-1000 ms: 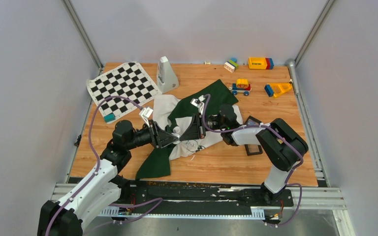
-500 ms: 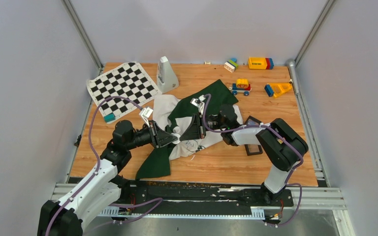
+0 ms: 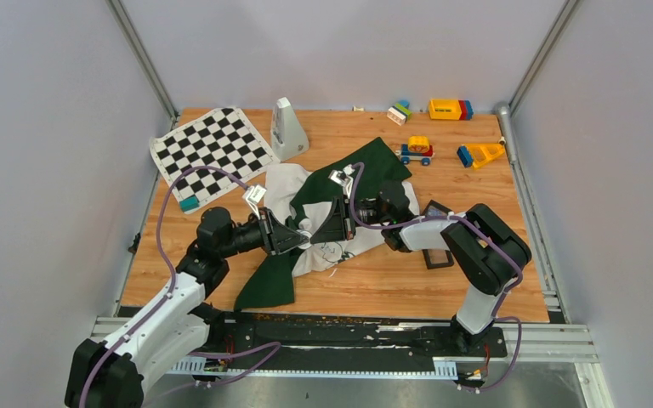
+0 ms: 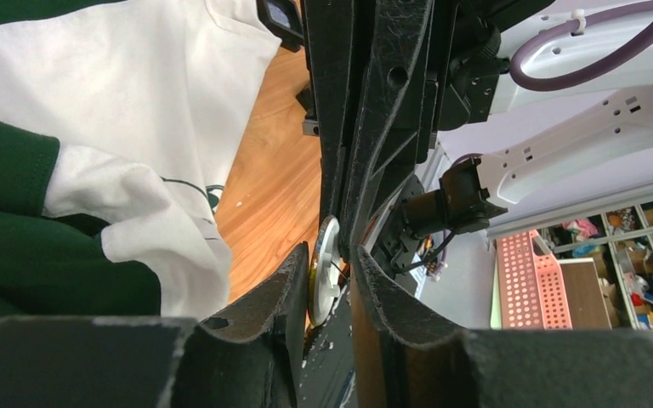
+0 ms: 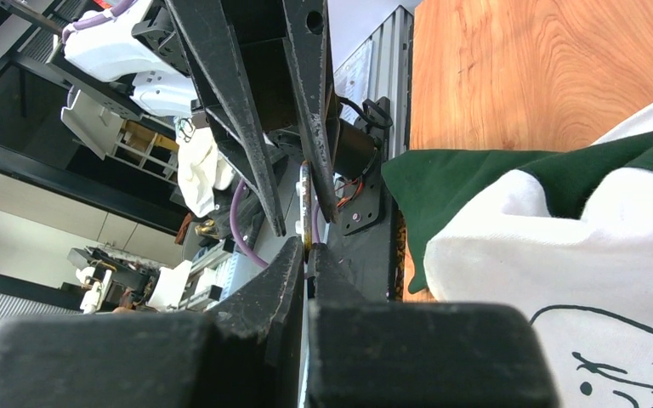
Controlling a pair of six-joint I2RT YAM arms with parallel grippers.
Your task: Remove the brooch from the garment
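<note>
Both grippers meet tip to tip over the white T-shirt with long dark green sleeves (image 3: 282, 189), which lies crumpled mid-table. The fingers of the left gripper (image 3: 299, 240) are still part open around the tiny round brooch (image 4: 326, 270), white-faced with a yellowish-gold edge, just beside the white chest fabric. The right gripper (image 3: 321, 233) has its fingers pressed together at the same piece, holding it. The step in hand looks like passing the freed brooch from the right gripper to the left. Next calls for the left gripper to close and then the right to let go, without dropping the brooch.
</note>
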